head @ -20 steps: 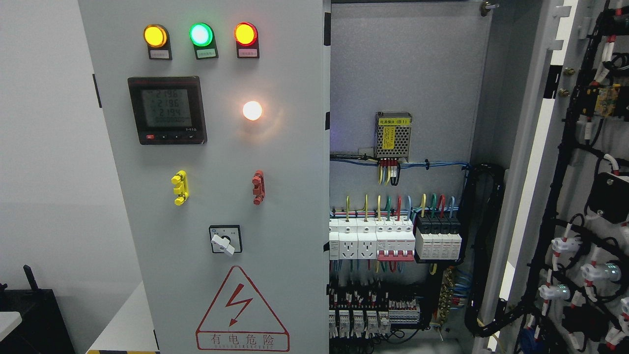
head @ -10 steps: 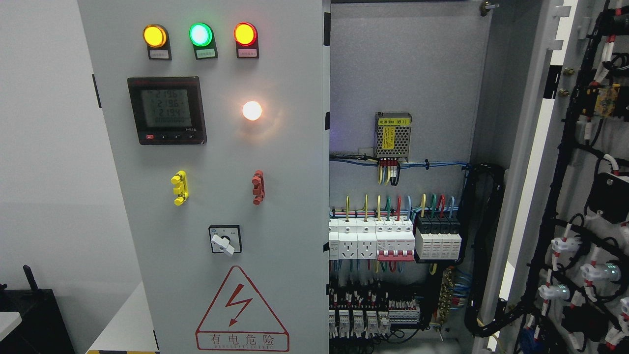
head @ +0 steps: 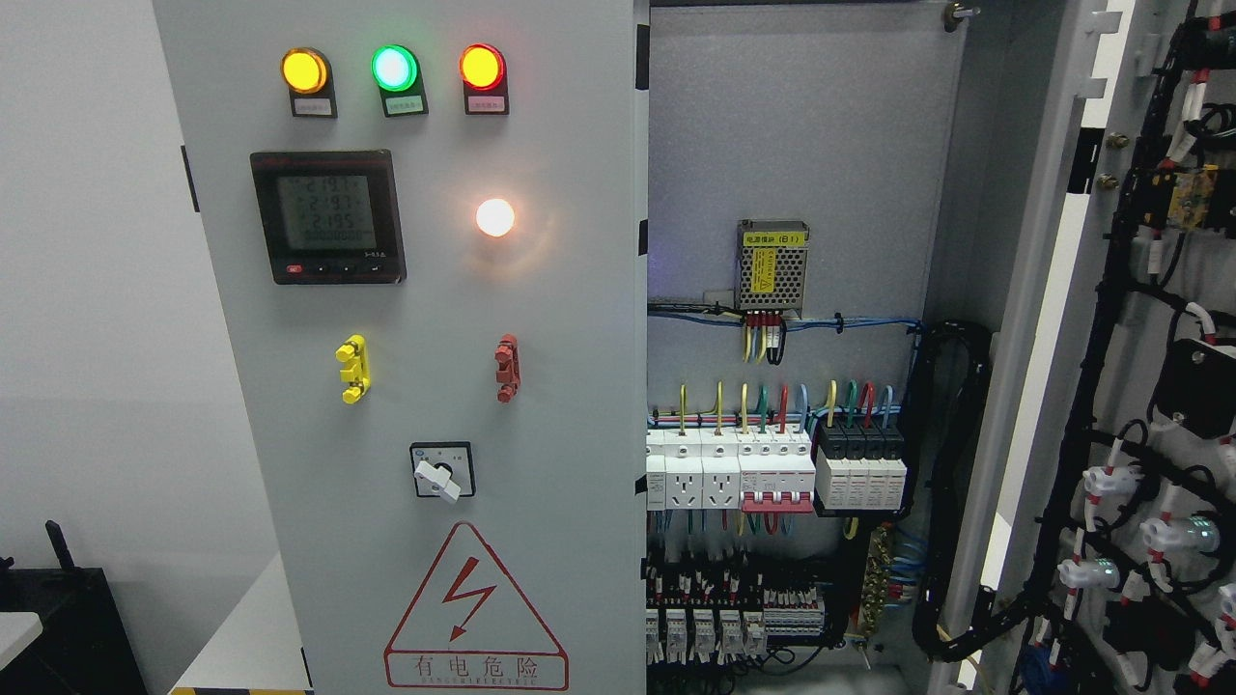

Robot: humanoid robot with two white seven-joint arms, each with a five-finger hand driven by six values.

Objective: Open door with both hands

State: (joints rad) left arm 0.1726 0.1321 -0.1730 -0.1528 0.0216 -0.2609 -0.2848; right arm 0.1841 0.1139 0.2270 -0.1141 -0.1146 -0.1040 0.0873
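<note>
Neither robot hand of mine shows in the frame, so I cannot tell their state. The right door (head: pixel 1149 386) stands swung open at the right edge; the left door (head: pixel 435 386) fills the centre-left, closed. I should pull at its right edge slowly, avoiding the switches.

Head view: no part of the robot's body is in frame. The left hand and right hand, and both arms, lie outside the picture, so no colours, shapes, cables, screws or markings can be recorded.
</note>
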